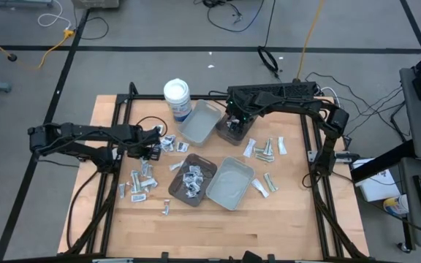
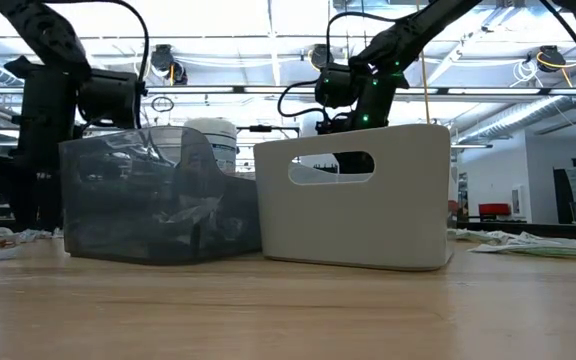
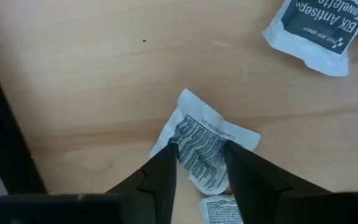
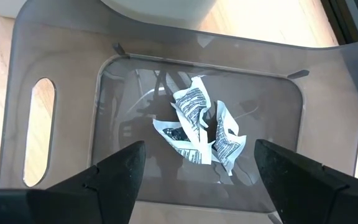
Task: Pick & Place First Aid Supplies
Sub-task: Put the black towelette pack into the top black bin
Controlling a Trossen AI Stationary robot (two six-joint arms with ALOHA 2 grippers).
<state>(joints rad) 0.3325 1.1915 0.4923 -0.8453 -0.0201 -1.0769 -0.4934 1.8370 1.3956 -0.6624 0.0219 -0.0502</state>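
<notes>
**Packets scattered on the bench, one between the left hand's fingers**

Packets of first aid supplies, tiny flat white and silvery-grey ones with dark print, lie in loose groups on the pale wooden bench (image 1: 218,226): one cluster (image 1: 141,183) near the left arm, another (image 1: 265,148) toward the right. From above we see four rectangular plastic trays in the middle. A smoky brown tray (image 1: 193,180) holds a heap of packets, a pale grey tray (image 1: 231,183) sits just beside it, a second grey tray (image 1: 200,121) lies farther back, and a dark tray (image 1: 232,130) sits under the right arm. A white round tub with a blue label (image 1: 177,98) stands beside the far grey tray.

Only the left wrist view shows the grip: the left hand (image 3: 199,163) has its fingers drawn narrow on a crumpled white packet with black print (image 3: 204,143) that lies on the wood. A larger white packet with pale lettering (image 3: 319,28) on a dark grey-green panel lies apart from it, cut off at the edge.

Only the right wrist view looks down into the dark translucent tray (image 4: 55,62), where three crumpled printed packets (image 4: 197,127) lie together. The right hand (image 4: 197,168) hangs above them with fingers spread wide, holding nothing.

At bench height, the two nearer trays block nearly everything behind; we cannot make out single packets through the smoky wall.
</notes>
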